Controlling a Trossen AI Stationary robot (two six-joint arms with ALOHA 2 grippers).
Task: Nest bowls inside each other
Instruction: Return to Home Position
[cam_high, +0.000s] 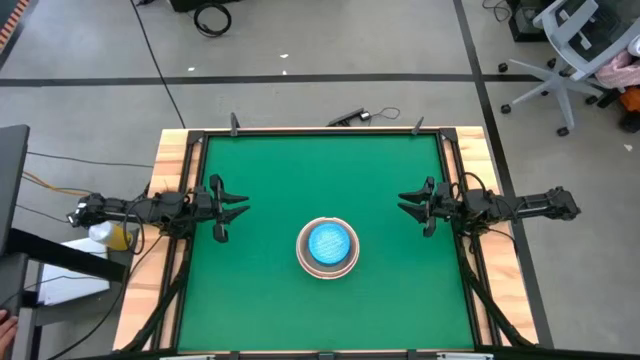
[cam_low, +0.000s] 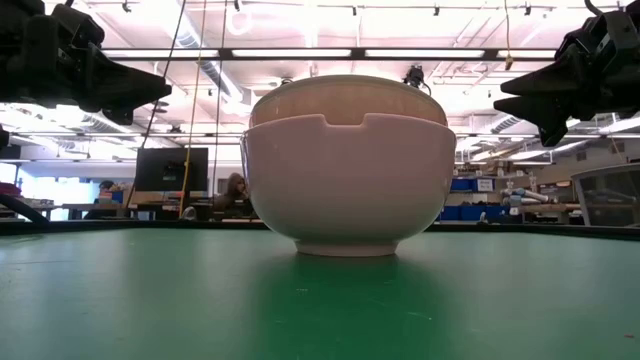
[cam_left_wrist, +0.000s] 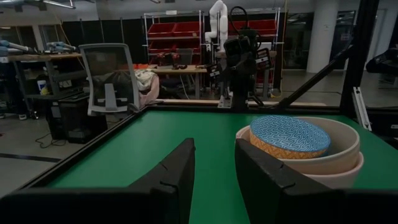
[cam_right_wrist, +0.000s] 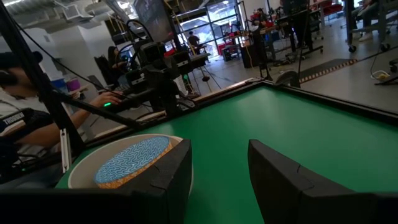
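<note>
The bowls stand nested in one stack (cam_high: 327, 247) on the green mat, a little toward the near edge from the middle. The large white bowl (cam_low: 348, 190) rests on its foot, with the cream bowl's rim (cam_low: 340, 100) rising above it. Inside them, a tan-orange wall (cam_left_wrist: 273, 148) shows below the speckled blue bowl (cam_left_wrist: 289, 135), which sits topmost. My left gripper (cam_high: 235, 210) hovers open at the table's left edge, pointing level toward the stack. My right gripper (cam_high: 408, 206) hovers open at the right edge, facing it. Nothing lies between the fingers of either (cam_left_wrist: 214, 149) (cam_right_wrist: 217, 152).
A black frame (cam_high: 170, 160) borders the green mat (cam_high: 320, 170). A yellow bottle (cam_high: 115, 237) lies off the table behind the left arm. An office chair (cam_high: 570, 50) stands beyond the far right corner. A person (cam_right_wrist: 25, 118) sits at a desk past the table's left side.
</note>
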